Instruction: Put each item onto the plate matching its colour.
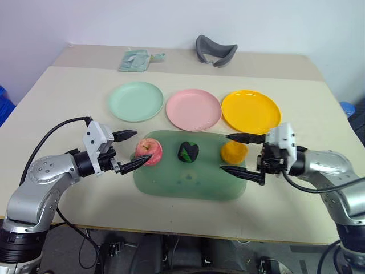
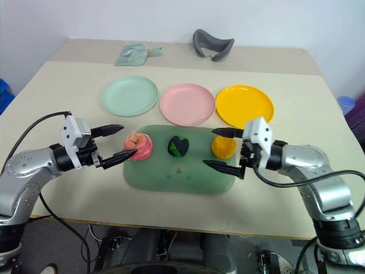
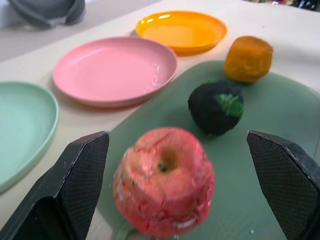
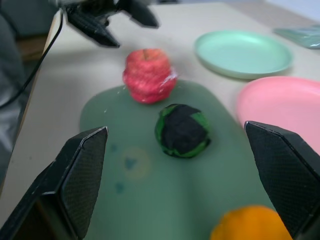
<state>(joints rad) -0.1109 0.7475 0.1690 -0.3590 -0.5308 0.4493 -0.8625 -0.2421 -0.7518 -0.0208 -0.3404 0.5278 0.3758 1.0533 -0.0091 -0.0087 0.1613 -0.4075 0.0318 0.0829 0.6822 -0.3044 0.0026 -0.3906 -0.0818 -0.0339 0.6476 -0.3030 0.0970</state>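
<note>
Apple (image 1: 149, 150), green piece (image 1: 188, 152) and orange (image 1: 234, 152) sit in a row on the mat (image 1: 188, 182); all three plates lie empty at 12 o'clock of it. Left gripper (image 1: 129, 150) spread wide, bracketing the apple, not touching. Right gripper (image 1: 239, 153) agape at the orange. Toys look light, slightly soft, textured; pinch across the widest middle.

A robot test room, probably a lab.

A plain beige tabletop (image 1: 57, 114) stands against a bare white wall (image 1: 171, 20). Toy foods lie on a green mat (image 1: 188, 180) with three coloured plastic plates (image 1: 193, 109) beyond it, and loose cables (image 1: 85, 242) hang under the tabletop edge.
</note>
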